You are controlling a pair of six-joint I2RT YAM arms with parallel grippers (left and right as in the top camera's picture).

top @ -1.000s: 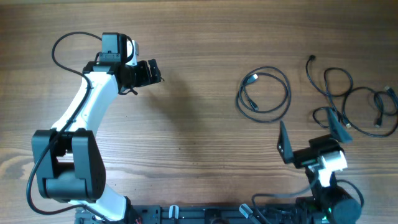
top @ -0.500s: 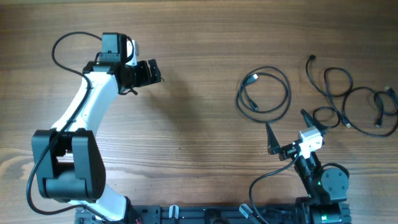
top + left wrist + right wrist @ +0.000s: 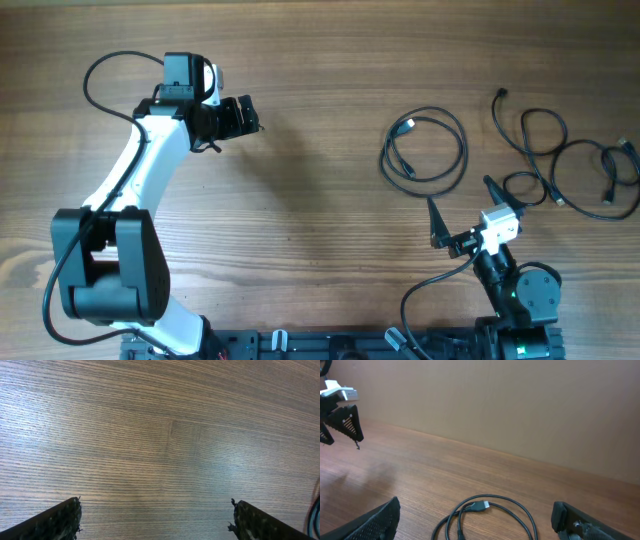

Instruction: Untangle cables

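Observation:
A thin black cable lies coiled alone [image 3: 425, 146] right of the table's middle, its silver-tipped plug inside the loop; it also shows in the right wrist view [image 3: 490, 512]. More black cables lie tangled in loops [image 3: 570, 160] at the far right. My right gripper [image 3: 462, 212] is open and empty, just below the single coil, pointing at it. My left gripper [image 3: 255, 117] is open and empty over bare wood at the upper left; its fingers show at the bottom corners of the left wrist view [image 3: 155, 517].
The wooden table [image 3: 300, 220] fills the view. The left arm [image 3: 140, 170] reaches up the left side, with its own thick wire looping at its top. A plain wall stands behind the table in the right wrist view.
The right arm has moved down and a little left, from beside the tangle at the right to just below the single coil. Nothing has moved over the last half second. The left arm is still.

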